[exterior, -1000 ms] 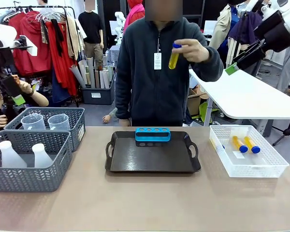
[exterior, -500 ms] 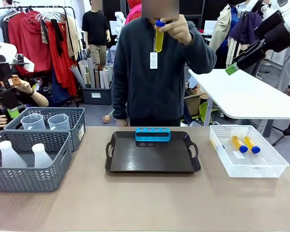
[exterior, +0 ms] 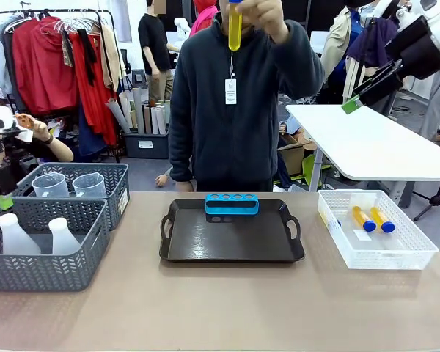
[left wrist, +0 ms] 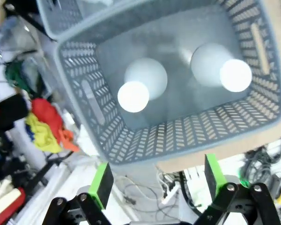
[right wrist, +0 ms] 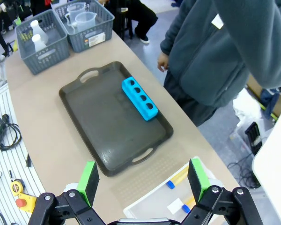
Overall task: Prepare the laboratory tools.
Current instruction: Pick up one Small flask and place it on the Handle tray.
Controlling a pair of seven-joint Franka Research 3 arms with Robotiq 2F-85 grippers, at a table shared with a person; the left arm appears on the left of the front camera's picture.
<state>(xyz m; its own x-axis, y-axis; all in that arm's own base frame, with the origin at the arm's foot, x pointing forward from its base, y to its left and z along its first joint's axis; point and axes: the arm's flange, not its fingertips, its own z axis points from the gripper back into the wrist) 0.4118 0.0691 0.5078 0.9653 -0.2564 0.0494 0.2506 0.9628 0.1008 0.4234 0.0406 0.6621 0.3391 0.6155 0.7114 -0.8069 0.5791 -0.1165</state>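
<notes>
Just ahead of your spread left fingers (left wrist: 101,185), two white flasks (left wrist: 133,96) stand in the grey basket (left wrist: 178,140); centre over one before closing.

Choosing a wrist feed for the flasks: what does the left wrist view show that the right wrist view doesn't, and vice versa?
Left wrist view: a close look down into the grey basket, with two white flasks seen from above, and the open left gripper. Right wrist view: the dark tray with the blue rack, the white bin with yellow tubes, the person's sleeve, the open right gripper. Shared: that grey basket and its flasks, small and far off in the right wrist view.
</notes>
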